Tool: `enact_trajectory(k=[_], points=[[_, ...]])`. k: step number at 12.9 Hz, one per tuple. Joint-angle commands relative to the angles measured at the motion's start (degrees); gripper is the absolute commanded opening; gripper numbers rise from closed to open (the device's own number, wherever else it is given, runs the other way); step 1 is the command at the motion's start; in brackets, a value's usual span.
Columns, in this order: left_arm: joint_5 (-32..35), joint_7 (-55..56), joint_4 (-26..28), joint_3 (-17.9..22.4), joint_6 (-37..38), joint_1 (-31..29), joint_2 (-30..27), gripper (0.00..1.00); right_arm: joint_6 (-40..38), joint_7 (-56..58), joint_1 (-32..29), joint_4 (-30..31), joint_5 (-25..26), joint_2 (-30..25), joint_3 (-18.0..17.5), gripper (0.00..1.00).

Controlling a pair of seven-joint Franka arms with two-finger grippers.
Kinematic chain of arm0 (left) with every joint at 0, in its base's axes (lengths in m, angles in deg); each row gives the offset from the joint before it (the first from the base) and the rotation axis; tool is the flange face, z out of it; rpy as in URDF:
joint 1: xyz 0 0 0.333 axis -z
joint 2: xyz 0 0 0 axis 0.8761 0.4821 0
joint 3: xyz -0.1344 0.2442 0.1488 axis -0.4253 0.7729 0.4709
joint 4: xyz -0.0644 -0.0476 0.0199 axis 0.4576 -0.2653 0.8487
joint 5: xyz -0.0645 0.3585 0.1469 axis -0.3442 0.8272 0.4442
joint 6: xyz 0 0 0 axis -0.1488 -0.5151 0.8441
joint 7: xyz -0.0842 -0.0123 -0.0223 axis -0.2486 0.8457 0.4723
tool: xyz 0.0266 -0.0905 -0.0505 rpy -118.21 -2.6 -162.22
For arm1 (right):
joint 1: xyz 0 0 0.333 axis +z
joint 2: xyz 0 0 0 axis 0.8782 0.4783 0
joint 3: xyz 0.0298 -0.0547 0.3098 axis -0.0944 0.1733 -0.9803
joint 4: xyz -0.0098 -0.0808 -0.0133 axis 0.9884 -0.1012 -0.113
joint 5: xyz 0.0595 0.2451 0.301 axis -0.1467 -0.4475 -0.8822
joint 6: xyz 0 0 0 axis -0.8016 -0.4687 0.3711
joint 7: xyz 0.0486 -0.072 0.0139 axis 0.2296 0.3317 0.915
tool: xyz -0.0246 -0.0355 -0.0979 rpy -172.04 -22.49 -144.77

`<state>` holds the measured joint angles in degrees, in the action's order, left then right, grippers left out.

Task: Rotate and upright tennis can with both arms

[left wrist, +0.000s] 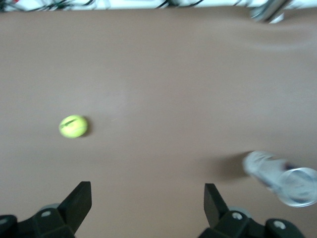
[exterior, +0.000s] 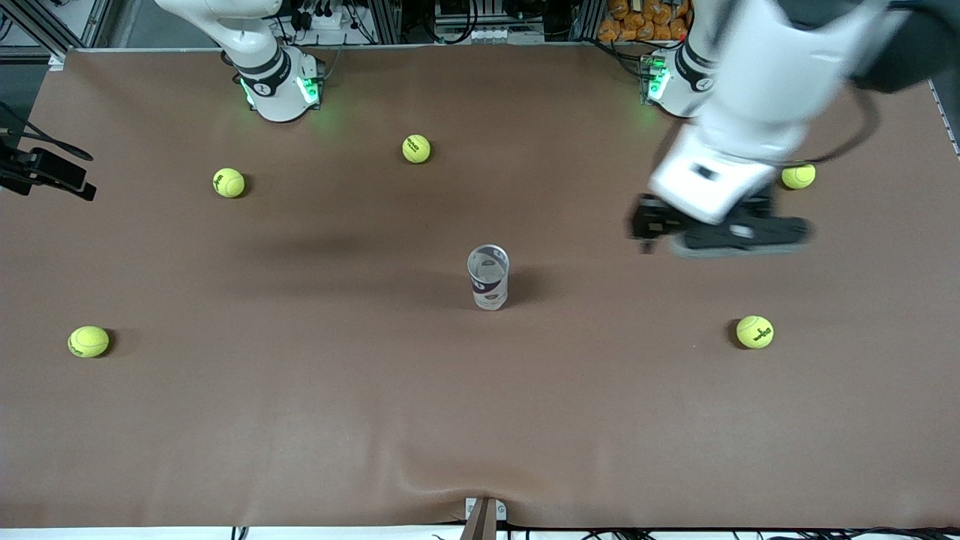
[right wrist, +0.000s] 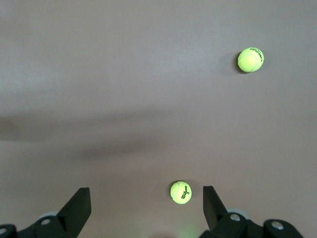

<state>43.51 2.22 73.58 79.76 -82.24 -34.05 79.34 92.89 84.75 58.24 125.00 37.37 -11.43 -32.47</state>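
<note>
The tennis can (exterior: 488, 277) stands upright in the middle of the table, its silver rim on top. It also shows in the left wrist view (left wrist: 282, 177), off to one side of the fingers. My left gripper (exterior: 731, 234) hangs in the air over bare table toward the left arm's end, apart from the can. In the left wrist view the left gripper (left wrist: 147, 198) is open and empty. My right gripper (right wrist: 146, 201) is open and empty, high over the table near its base, and is at the left edge of the front view.
Several yellow-green tennis balls lie scattered: two near the right arm's base (exterior: 228, 182) (exterior: 415, 148), one by the left arm (exterior: 798, 175), two nearer the front camera (exterior: 88, 341) (exterior: 754, 331). A ball (right wrist: 181, 192) lies below the right gripper.
</note>
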Motion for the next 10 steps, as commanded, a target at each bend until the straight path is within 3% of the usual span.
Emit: enact_trajectory(k=[1, 4, 9, 10], points=[[-0.57, -7.99, 2.61, -0.76, 3.84, -6.10, -2.83, 1.00, -0.57, -0.50, -0.33, -0.70, 0.48, 0.22, -0.46, 1.00], [-0.84, -12.24, 8.48, -1.03, 3.94, -10.95, -7.48, 1.00, -0.57, -0.41, -0.33, -0.70, 0.48, 0.14, -0.46, 1.00], [-3.38, -12.42, 29.12, -1.03, -4.21, -13.25, -21.09, 1.00, -0.57, -0.50, 0.11, -0.61, 0.39, 0.22, -0.46, 1.00], [-3.39, -12.42, 30.90, -1.03, -4.58, -13.25, -22.34, 1.00, -0.57, -0.41, 0.11, -0.70, 0.48, 0.22, -0.46, 1.00]])
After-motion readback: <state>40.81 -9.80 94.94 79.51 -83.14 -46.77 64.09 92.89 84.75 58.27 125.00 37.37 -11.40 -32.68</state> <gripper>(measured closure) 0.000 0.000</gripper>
